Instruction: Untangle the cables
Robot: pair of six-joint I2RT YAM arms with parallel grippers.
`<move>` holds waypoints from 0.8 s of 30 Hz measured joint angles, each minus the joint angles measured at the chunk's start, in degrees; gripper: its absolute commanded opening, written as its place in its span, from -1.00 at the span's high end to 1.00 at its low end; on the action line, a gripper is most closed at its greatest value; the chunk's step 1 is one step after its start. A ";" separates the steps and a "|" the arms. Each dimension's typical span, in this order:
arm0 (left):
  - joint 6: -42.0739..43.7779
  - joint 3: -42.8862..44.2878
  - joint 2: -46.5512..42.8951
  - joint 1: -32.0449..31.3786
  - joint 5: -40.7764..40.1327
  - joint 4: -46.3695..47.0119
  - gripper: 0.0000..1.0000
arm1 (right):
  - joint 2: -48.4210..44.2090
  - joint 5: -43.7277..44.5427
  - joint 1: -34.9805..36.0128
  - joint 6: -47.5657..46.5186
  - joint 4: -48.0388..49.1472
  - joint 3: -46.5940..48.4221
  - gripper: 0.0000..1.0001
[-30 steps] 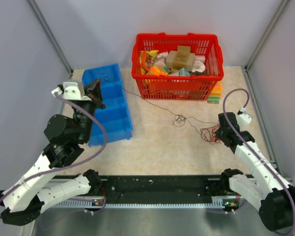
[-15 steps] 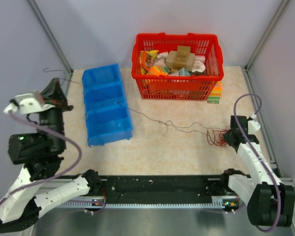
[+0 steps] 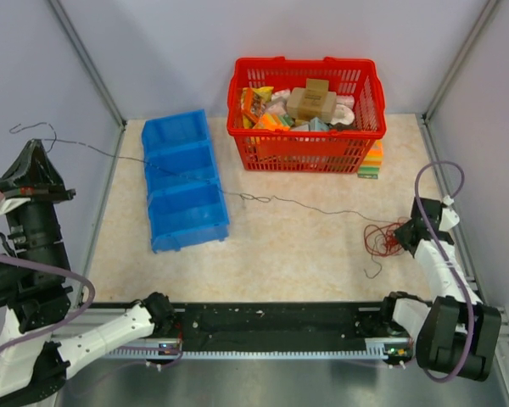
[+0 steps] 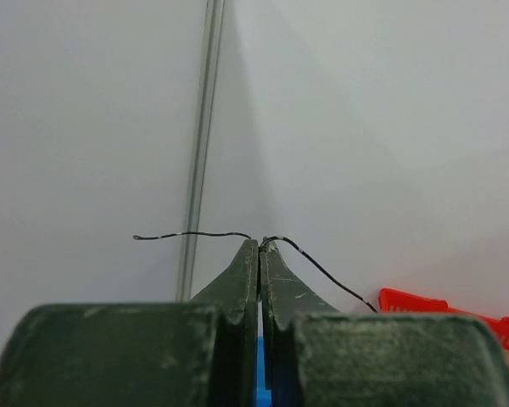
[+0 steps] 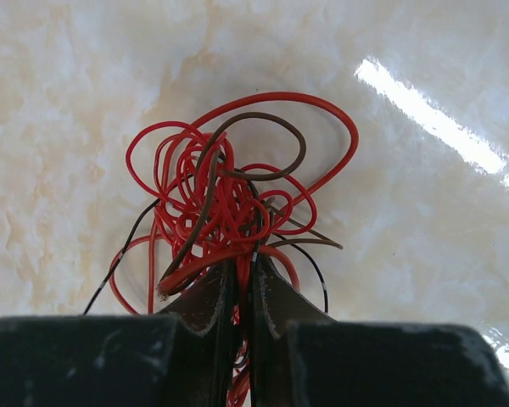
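Note:
The cables are a loopy red and dark-red bundle (image 3: 380,240) on the table at the right, with one thin dark wire (image 3: 305,204) drawn out leftward across the table. My right gripper (image 3: 400,239) is low over the table, shut on the bundle (image 5: 225,191), with red strands pinched between its fingertips (image 5: 244,267). My left gripper (image 3: 30,144) is raised high at the far left, shut on the dark wire's (image 4: 322,270) other end. A short tail sticks out past its tips (image 4: 260,244).
The dark wire crosses over a blue divided bin (image 3: 191,219) at the left of the table. A red basket (image 3: 305,154) full of packets stands at the back, with a small coloured stack (image 3: 371,161) beside it. Walls close both sides, and a black rail (image 3: 271,326) runs along the near edge.
My left gripper swung from over the blue bin up and out to the far left, drawing the dark wire out into a long line. My right gripper shifted right with the bundle.

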 measured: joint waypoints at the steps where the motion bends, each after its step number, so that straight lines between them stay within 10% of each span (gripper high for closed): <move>1: 0.02 0.39 0.22 0.00 0.04 -0.61 1.00 | -0.13 -0.26 -0.63 -0.37 0.35 0.00 1.00; 14: 25.75 2.84 6.47 0.00 -8.79 15.30 1.00 | 2.34 -0.96 -5.20 -4.63 2.19 0.07 1.00; 24: 22.40 8.39 0.61 0.04 -8.98 12.02 1.00 | 4.04 -2.62 -6.60 -5.57 3.54 0.17 1.00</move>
